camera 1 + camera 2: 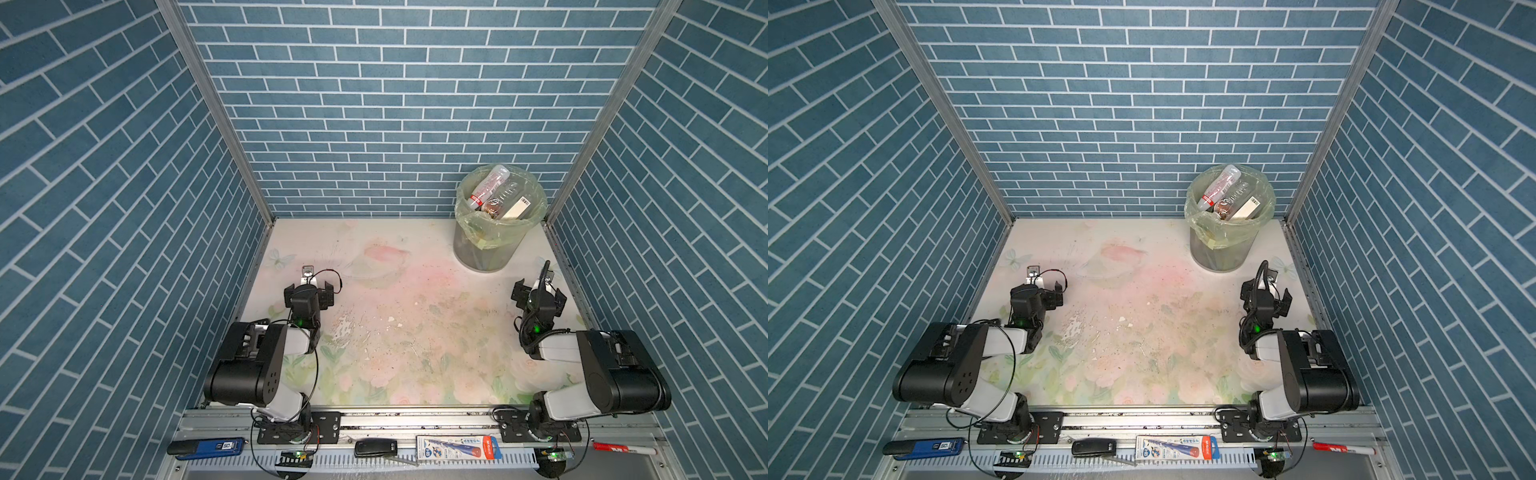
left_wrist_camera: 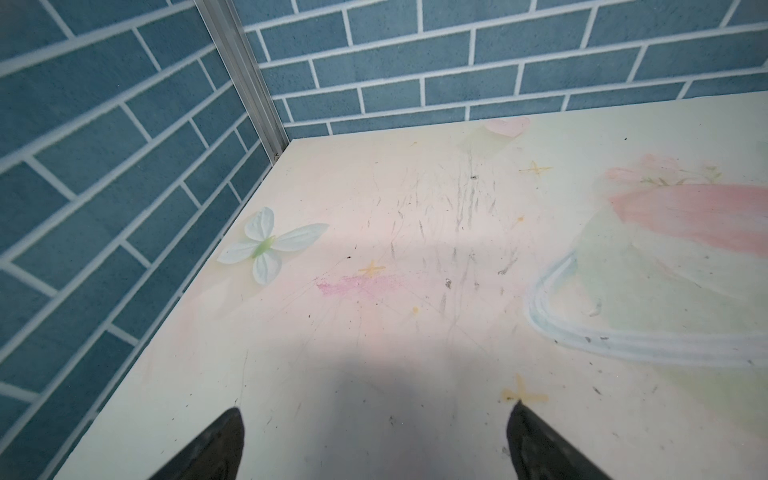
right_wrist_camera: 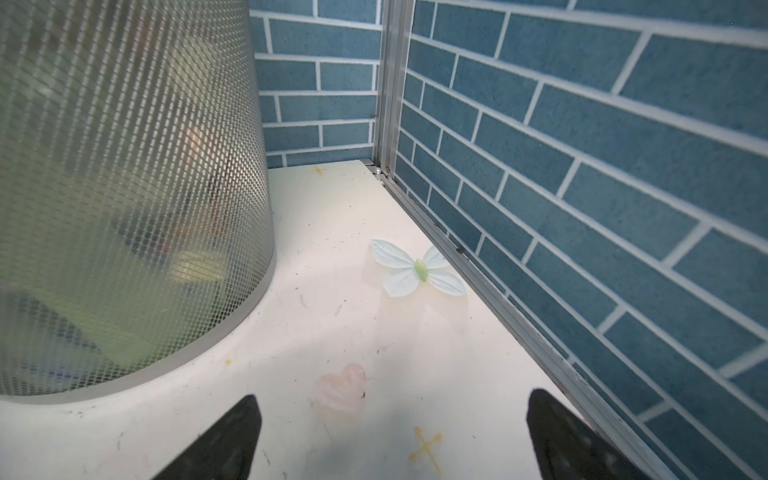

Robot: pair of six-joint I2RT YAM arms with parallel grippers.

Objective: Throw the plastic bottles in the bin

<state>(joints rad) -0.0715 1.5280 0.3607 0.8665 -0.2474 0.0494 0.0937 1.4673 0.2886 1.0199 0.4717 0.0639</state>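
Observation:
The bin [image 1: 478,253] [image 1: 1217,253], grey mesh with a pale green bag over its rim, stands at the table's far right corner. Plastic bottles lie inside it. A clear one with a red label [image 1: 487,188] [image 1: 1219,187] leans on top, beside a clear one with a white label [image 1: 510,200] and a brownish one [image 1: 492,208]. My left gripper [image 1: 309,289] [image 1: 1038,293] [image 2: 376,407] hangs open over bare table at the left, holding nothing. My right gripper [image 1: 539,293] [image 1: 1266,295] [image 3: 393,395] is open and holds nothing, just in front of the bin's mesh wall [image 3: 124,166].
Blue brick walls close in the left, back and right sides. The flowered table top [image 1: 395,324] carries printed butterflies [image 2: 270,245] [image 3: 417,270]. On the front rail lie a blue stapler [image 1: 208,448], a black device [image 1: 376,448], a pencil pack [image 1: 457,446] and a red marker [image 1: 623,449].

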